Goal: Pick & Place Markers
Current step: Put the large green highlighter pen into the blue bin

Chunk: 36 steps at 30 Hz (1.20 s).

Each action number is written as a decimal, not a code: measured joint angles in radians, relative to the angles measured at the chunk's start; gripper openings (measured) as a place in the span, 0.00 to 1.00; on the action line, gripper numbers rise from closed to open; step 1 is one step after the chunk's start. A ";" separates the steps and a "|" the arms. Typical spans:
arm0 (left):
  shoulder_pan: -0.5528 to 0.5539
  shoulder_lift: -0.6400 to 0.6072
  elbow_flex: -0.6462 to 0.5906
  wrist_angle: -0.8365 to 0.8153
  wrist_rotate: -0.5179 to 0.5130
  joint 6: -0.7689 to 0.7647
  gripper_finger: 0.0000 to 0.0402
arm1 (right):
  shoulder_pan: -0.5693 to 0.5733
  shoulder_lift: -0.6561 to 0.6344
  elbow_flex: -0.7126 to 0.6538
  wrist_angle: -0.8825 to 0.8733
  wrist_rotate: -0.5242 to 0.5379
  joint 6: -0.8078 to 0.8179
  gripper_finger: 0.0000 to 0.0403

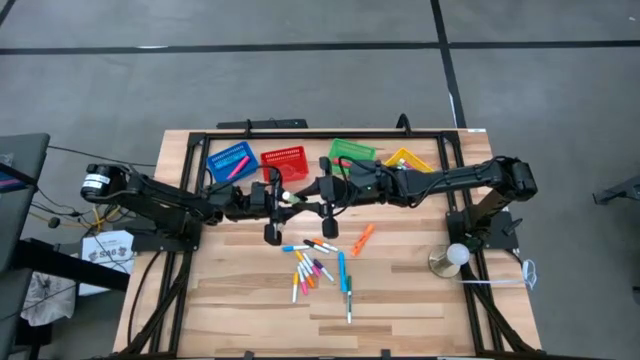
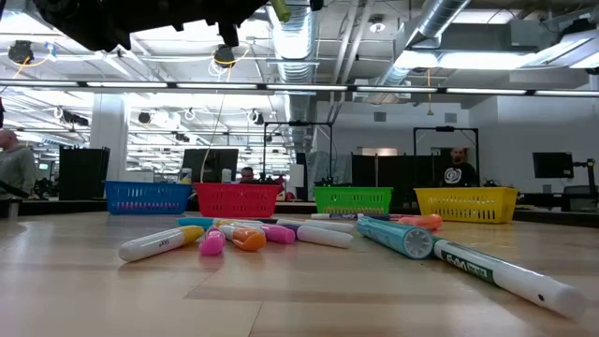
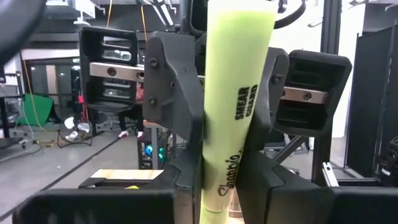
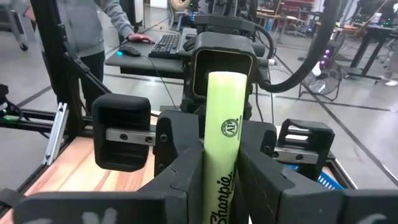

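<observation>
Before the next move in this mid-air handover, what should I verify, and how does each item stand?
1. Left gripper closed on the yellow marker: ok.
2. Right gripper also closed on it: ok, but it must let go before either arm pulls away.
3. Marker straight between both pairs of fingers: ok.
4. Handover above the table, clear of the loose markers: ok.
5. Room in the yellow basket: cannot tell.

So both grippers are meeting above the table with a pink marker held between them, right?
Not pink: the marker is yellow-green, as both wrist views show. The left gripper and right gripper do meet above the table, each with jaws around it.
</observation>
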 joint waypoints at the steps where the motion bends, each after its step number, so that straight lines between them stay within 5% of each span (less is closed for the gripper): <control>1: 0.000 0.000 0.000 0.000 0.000 -0.008 0.16 | 0.000 0.000 0.000 -0.001 0.000 -0.005 0.22; 10: -0.019 -0.003 0.000 0.003 -0.018 -0.023 0.17 | 0.000 -0.001 0.000 0.005 -0.030 -0.013 0.26; 18: -0.018 -0.062 0.002 -0.012 -0.044 -0.024 0.17 | 0.000 -0.072 -0.002 -0.025 -0.033 -0.065 0.47; 25: -0.018 -0.206 0.003 -0.258 -0.304 -0.024 0.19 | -0.014 -0.198 -0.001 -0.153 -0.019 -0.064 0.59; 36: -0.018 -0.482 0.001 -0.825 -0.674 -0.237 0.18 | -0.085 -0.338 0.000 -0.600 0.031 0.032 0.55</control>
